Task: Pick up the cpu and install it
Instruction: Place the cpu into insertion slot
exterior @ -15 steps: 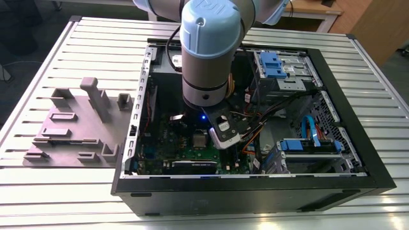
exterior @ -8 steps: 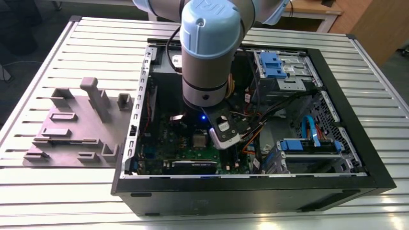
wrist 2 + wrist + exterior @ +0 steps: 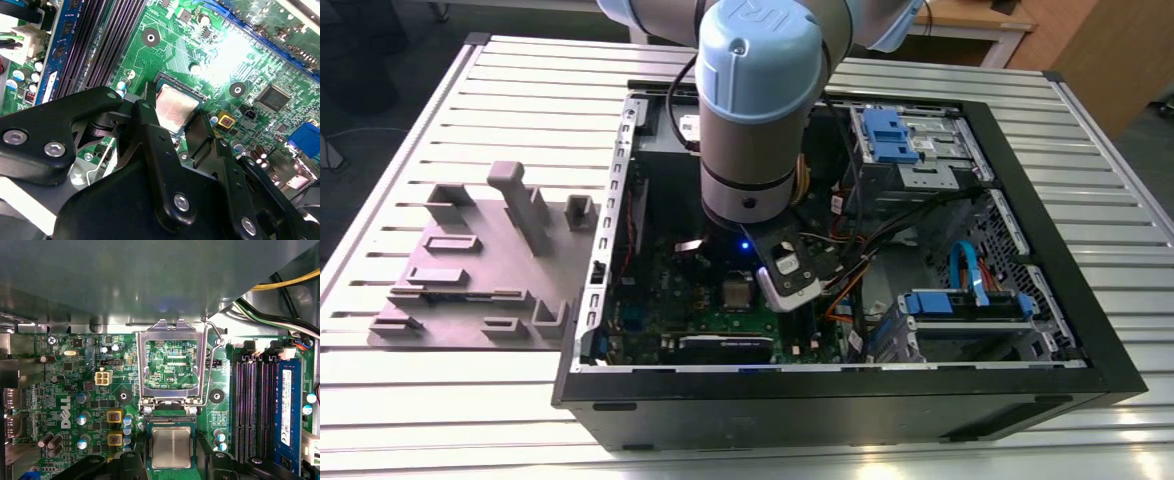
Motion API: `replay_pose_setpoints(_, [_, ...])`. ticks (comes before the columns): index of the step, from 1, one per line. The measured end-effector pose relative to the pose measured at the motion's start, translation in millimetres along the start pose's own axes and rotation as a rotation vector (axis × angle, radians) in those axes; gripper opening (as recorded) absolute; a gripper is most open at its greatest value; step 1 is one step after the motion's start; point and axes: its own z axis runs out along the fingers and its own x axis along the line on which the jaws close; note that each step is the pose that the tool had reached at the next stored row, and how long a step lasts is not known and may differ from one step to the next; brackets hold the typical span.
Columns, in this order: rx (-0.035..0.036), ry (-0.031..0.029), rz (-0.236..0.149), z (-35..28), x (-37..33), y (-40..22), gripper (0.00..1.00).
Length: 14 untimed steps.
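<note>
The first wrist view shows the socket frame (image 3: 170, 326) flipped open beside the seated cpu (image 3: 171, 447); the second wrist view, the gripper (image 3: 174, 116) spread astride it.

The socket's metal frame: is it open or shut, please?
Open: the metal frame is swung back clear of the cpu, whose top lies uncovered.

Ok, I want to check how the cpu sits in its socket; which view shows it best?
The first wrist view: the cpu faces the camera squarely, its whole metal top clear. The second wrist view shows the cpu slanted and partly hidden; in the exterior view the cpu is just a small square.
</note>
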Motion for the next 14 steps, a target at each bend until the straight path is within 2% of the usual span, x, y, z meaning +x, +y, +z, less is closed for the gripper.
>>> replay_pose_setpoints(5, [-0.0007, -0.0006, 0.0, 0.4, -0.2, 0.1, 0.48])
replay_pose_setpoints(6, [-0.0007, -0.0003, 0.0, 0.4, -0.1, 0.1, 0.54])
replay_pose_setpoints(14, [-0.0001, -0.0001, 0.0, 0.3, 0.2, 0.0, 0.54])
